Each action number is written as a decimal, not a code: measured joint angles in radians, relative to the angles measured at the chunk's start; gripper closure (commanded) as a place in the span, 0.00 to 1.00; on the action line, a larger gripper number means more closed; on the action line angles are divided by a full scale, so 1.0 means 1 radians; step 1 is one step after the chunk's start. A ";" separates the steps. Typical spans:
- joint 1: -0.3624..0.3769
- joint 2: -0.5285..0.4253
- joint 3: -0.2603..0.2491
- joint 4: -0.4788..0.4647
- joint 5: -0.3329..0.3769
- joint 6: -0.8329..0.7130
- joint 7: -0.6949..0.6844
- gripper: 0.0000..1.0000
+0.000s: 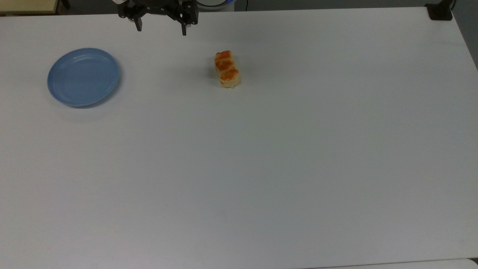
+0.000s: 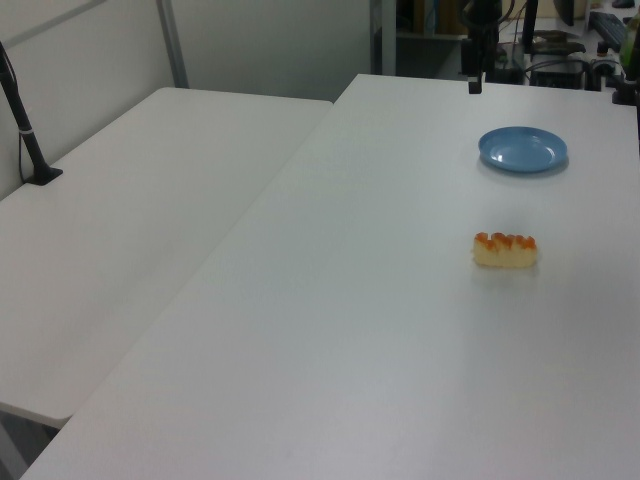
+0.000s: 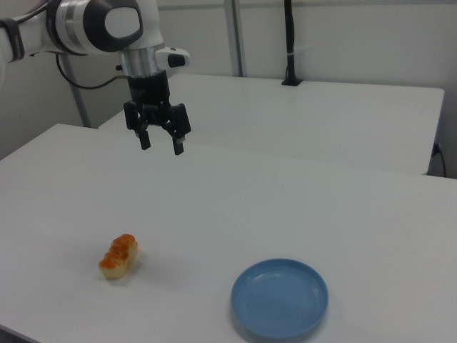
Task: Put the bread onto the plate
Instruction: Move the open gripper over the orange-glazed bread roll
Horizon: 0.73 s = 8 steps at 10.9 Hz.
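Bread (image 1: 227, 69) lies alone on the white surface (image 1: 261, 168), well apart from the plate (image 1: 83, 77) off to the top view's left. To grasp it well, the gripper (image 1: 161, 29), hanging empty with fingers spread, should come down squarely over the loaf and close across its narrow width. The loaf sits nearer than the gripper and toward the top view's right.

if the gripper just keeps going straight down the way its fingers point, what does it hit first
Probably bare table. The open gripper hangs fingers-down above an empty stretch; the bread and the plate both sit well off that line, though the exact landing spot is uncertain.
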 measured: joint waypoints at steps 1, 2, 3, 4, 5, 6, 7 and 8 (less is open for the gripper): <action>0.000 -0.009 0.001 0.005 0.000 -0.003 0.001 0.00; -0.002 -0.015 0.001 0.008 0.000 -0.003 0.001 0.00; -0.004 -0.038 0.001 0.008 0.000 -0.003 0.001 0.00; -0.006 -0.061 0.001 0.003 0.002 -0.005 0.001 0.00; -0.006 -0.084 0.003 -0.011 0.002 -0.007 0.001 0.00; -0.006 -0.106 0.009 -0.039 0.004 -0.007 0.001 0.00; -0.005 -0.125 0.023 -0.082 0.005 -0.001 0.001 0.00; -0.005 -0.142 0.043 -0.137 0.006 0.023 0.001 0.00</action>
